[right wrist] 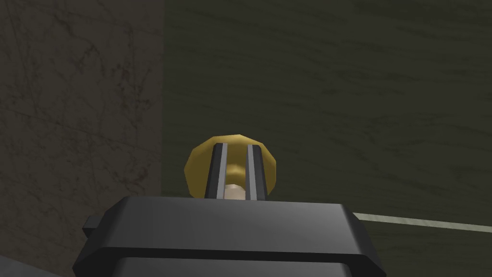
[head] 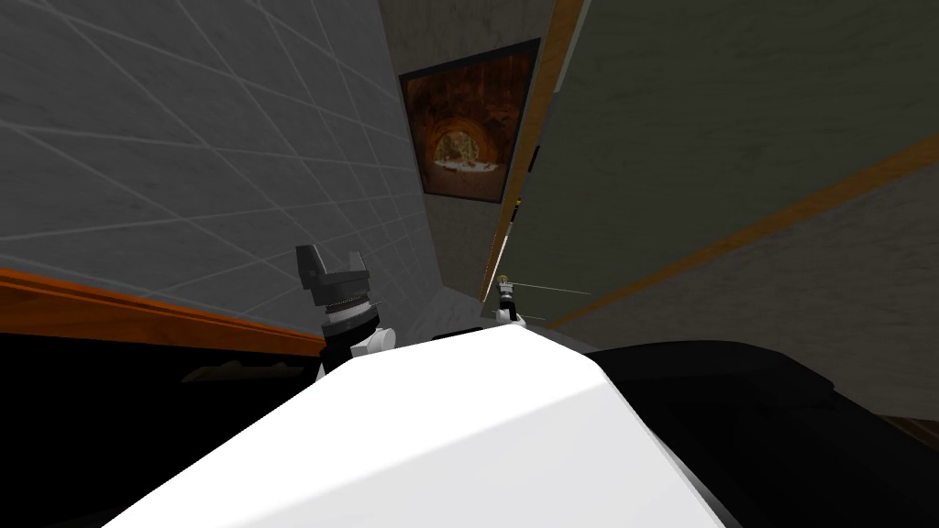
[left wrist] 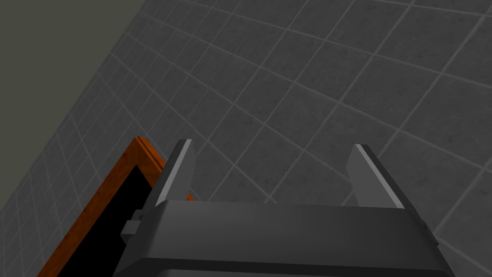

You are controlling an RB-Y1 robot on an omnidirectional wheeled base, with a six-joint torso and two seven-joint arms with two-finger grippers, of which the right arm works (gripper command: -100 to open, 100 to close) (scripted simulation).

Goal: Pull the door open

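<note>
Grey tiles (head: 183, 137) with pale joints cover the wall on my left, above an orange wooden frame (head: 138, 316) that borders a black area (head: 92, 412).

Nearest, the left claw (head: 333, 255) stands raised in front of those tiles. Its two fingers are spread wide apart and hold nothing.

Past it, on my right side, the right claw (right wrist: 237, 166) is at the door. Its fingers (right wrist: 220, 168) are drawn close together, with only a narrow gap between them, and they clamp the knob (right wrist: 197, 166). A pale beige core shows in the gap. Behind the fingers, the gold round part of the knob spreads out on both sides.

The knob juts straight out of the door's face towards the claw. Its axis runs along the fingers and its round face is turned to the wrist camera. It sits close to the door's edge, just beside a mottled brownish wall (right wrist: 72, 96).

The door (right wrist: 336, 96) is a flat, dark olive-green plane with faint streaks, and a thin pale line crosses it near the claw. In the head view, orange trim (head: 550, 92) runs along its edge.

Farthest, a dark-framed picture (head: 468, 124) in rusty orange tones hangs on the wall between the tiles and the door.
</note>
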